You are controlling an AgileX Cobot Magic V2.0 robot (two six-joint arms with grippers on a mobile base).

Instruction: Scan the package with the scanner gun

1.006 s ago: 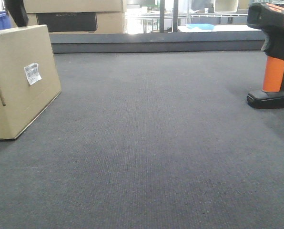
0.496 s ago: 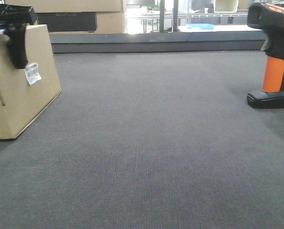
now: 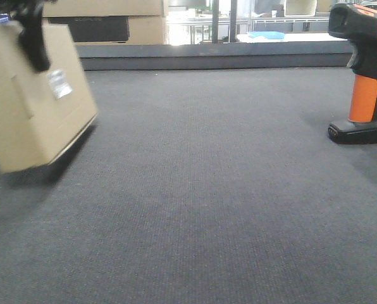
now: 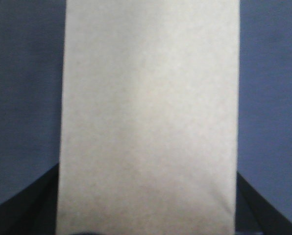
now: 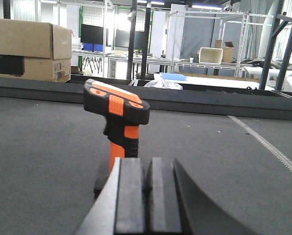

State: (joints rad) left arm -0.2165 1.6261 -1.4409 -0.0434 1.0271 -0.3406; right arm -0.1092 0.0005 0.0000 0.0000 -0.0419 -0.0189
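While the left gripper (image 4: 146, 196) clamps the package (image 3: 37, 101) from above, its two dark fingers (image 4: 36, 208) press on opposite side faces of the box, and the jaws are spread to the full width of the carton; in the front view one black finger (image 3: 35, 39) hangs over the box's upper edge, just beside the white label (image 3: 60, 83). The package sits at the far left of the dark mat (image 3: 207, 209), tilted, with a shadow under its lower edge; whether that edge touches the mat cannot be told. The right gripper (image 5: 146, 196) lies low and level, its fingers pressed together on nothing, aimed at the scanner gun (image 5: 117, 117); the gun stands upright on its black base at the mat's right side, well apart from the package.

The box is blurred and cut off at the left edge; the arm above it is out of view; the scanner's base is partly hidden behind the right fingers.

The label's print is smeared and unreadable; so is the faint lettering on the dark panel of the larger cardboard boxes (image 3: 100, 7) behind.
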